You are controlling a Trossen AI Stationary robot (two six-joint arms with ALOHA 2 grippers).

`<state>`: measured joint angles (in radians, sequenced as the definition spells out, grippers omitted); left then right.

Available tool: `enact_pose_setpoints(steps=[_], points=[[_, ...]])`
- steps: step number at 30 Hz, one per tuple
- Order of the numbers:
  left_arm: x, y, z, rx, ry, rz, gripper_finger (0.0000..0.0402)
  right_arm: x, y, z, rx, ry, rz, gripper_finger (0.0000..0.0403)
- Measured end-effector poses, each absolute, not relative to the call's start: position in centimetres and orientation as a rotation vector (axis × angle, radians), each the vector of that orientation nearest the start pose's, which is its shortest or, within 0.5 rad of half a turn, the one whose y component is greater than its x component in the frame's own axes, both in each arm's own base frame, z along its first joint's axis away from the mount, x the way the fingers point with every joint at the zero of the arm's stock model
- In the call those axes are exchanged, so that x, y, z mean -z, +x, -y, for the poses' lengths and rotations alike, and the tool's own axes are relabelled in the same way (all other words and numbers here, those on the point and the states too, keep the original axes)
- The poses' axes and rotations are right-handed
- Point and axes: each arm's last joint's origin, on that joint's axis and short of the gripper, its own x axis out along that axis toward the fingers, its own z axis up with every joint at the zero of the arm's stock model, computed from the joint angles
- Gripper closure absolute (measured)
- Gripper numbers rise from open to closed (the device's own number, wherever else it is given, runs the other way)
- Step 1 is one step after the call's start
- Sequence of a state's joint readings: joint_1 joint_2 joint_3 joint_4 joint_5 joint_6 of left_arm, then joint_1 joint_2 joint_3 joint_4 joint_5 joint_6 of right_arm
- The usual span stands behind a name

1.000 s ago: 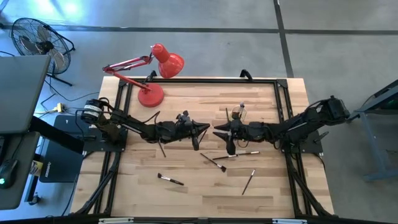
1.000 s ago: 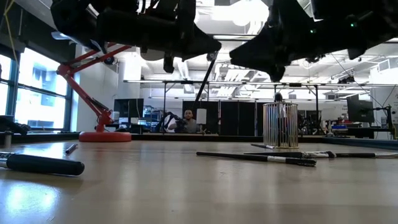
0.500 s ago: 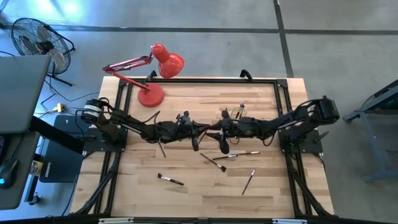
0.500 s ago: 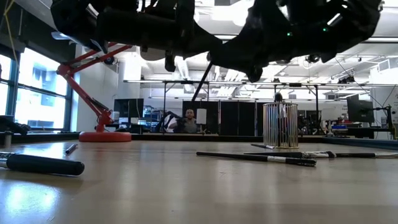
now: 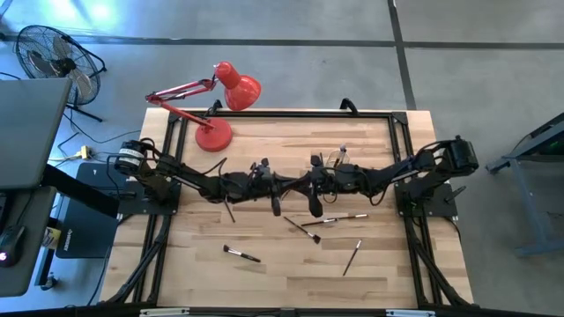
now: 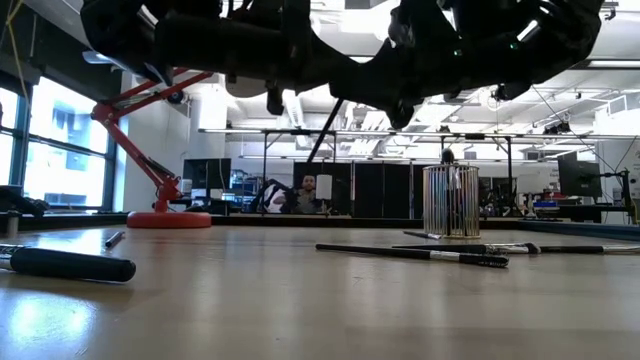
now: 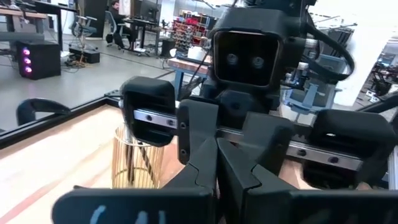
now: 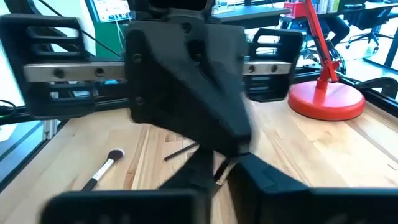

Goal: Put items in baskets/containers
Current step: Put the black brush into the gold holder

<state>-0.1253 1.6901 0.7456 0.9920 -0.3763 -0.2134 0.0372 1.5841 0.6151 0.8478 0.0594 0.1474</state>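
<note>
Makeup brushes lie scattered over the wooden table (image 5: 264, 282), seen from above: one at about 7 o'clock from the table's centre (image 5: 241, 254), a crossed pair just below centre (image 5: 304, 230), one at 5 o'clock (image 5: 352, 257), and one lying crosswise beside the pair (image 5: 339, 217). The glass cup (image 5: 340, 159) stands at roughly 1 o'clock from centre, with a few brushes already upright in it; in the low view it appears as a ribbed cylinder (image 6: 451, 200) behind two brushes lying flat (image 6: 412, 254).

We find the left gripper (image 5: 284, 187) and the right gripper (image 5: 306, 183) nose to nose above the table's middle, raised clear of the wood. A dark brush (image 6: 322, 132) slants down between them in the low view, and we judge this meeting to be a handover, passing the brush to the arm nearer the cup. The left wrist view shows the right gripper (image 7: 217, 163) with its fingers brought together to a point; which gripper actually bears the brush, we cannot tell, but the left one's fingers are shut.

A red desk lamp (image 5: 214, 97) stands at the 11 o'clock corner, away from the work. A person (image 6: 306, 192) sits in the room beyond.
</note>
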Motion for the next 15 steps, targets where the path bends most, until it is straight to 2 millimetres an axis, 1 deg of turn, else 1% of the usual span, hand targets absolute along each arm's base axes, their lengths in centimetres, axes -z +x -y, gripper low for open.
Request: enact_pose_setpoints(steps=[2,6,9,12,15], points=[[-20.68,33.69,3.18,-0.242,-0.224,0.072,0.0401,-18.75,30.74,-0.97,0.032,0.132,-0.123,0.039],[-20.64,33.7,3.17,-0.238,-0.223,0.068,0.0401,-18.65,30.72,-0.98,0.033,0.124,-0.132,0.0373],[-20.63,33.7,3.17,-0.239,-0.223,0.067,0.0395,-18.63,30.72,-0.96,0.035,0.124,-0.135,0.0385],[-20.53,33.7,3.16,-0.243,-0.221,0.058,0.0375,-18.44,30.69,-0.98,0.035,0.122,-0.154,0.0392],[-20.42,33.7,3.13,-0.251,-0.217,0.047,0.0347,-18.19,30.65,-0.99,0.036,0.129,-0.179,0.0381]])
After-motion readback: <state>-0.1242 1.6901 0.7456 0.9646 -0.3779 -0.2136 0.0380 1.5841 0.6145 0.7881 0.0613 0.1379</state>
